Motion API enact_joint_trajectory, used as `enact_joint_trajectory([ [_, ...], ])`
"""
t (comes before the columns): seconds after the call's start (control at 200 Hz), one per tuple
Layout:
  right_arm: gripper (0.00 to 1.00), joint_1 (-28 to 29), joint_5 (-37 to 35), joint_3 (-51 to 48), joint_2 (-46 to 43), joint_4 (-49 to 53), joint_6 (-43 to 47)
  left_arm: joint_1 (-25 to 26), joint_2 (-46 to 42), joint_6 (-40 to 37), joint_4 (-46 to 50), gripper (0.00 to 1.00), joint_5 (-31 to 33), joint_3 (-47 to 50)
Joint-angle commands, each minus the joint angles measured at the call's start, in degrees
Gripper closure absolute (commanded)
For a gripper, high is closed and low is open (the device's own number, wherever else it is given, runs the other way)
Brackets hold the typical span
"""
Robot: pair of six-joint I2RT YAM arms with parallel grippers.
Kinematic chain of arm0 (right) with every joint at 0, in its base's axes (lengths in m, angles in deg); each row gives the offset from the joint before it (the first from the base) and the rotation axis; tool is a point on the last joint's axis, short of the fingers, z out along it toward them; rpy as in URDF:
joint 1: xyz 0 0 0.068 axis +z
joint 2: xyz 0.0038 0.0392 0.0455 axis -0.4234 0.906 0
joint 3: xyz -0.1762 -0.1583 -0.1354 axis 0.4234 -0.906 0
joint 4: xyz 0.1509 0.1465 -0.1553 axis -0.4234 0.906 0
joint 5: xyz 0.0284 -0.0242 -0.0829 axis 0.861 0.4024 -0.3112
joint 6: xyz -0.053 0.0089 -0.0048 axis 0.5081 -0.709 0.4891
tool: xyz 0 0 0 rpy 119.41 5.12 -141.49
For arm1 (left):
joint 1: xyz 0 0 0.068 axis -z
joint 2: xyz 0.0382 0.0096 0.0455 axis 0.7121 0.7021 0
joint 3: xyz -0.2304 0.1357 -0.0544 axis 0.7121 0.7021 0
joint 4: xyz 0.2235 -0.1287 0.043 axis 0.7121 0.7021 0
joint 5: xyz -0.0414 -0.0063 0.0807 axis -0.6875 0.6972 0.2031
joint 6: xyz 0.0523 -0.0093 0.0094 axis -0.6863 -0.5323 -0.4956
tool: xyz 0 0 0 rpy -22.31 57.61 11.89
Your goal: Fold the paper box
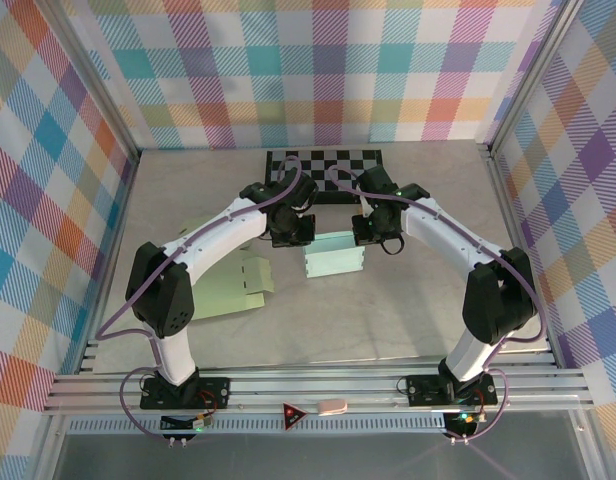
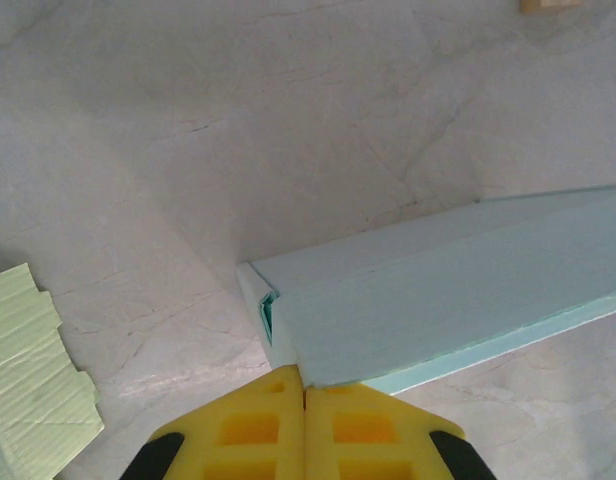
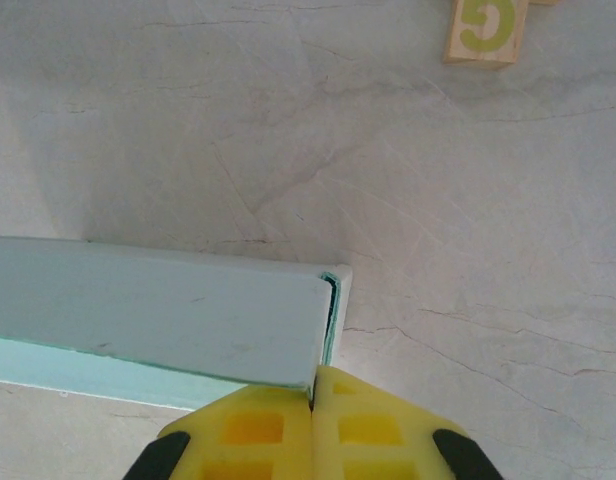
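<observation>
Evidently you had left claw (image 2: 305,388) and right claw (image 3: 313,388) clenched, box (image 2: 448,290) corners just ahead; light, flimsy paper was best pinched there.

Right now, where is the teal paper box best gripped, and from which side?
Pinch the teal paper box by its upright end walls, coming down from above, one gripper per end. Those walls are thin paper standing on edge, so they fit between narrow fingers. The left gripper and right gripper look closed on opposite end corners that way.
</observation>
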Motion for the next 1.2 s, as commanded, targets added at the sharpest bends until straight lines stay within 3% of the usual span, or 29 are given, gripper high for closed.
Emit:
enact_joint_trajectory([
  [0.0, 1.00, 1.5, 2.9, 0.1, 0.5, 2.6, -0.8, 1.2, -0.6, 2.5, -4.8, 0.98, -2.9, 1.8],
  [0.315, 1.00, 1.5, 2.4, 0.1, 0.3, 2.9, -1.1, 0.8, -0.1, 3.4, -3.2, 0.98, -4.8, 0.6],
  [0.565, 1.00, 1.5, 2.1, 0.1, 0.0, 3.2, -1.0, 0.8, -1.9, 1.2, 0.4, 0.80, -3.2, 2.4],
  [0.71, 1.00, 1.5, 2.0, -0.2, -0.1, 3.2, -1.1, 0.8, -4.3, 0.8, -0.2, 0.75, -1.7, 4.2],
  [1.195, 1.00, 1.5, 1.6, -0.1, -0.5, 3.7, -1.8, 1.2, -4.7, -0.3, 0.1, 0.88, -0.4, 5.0],
])
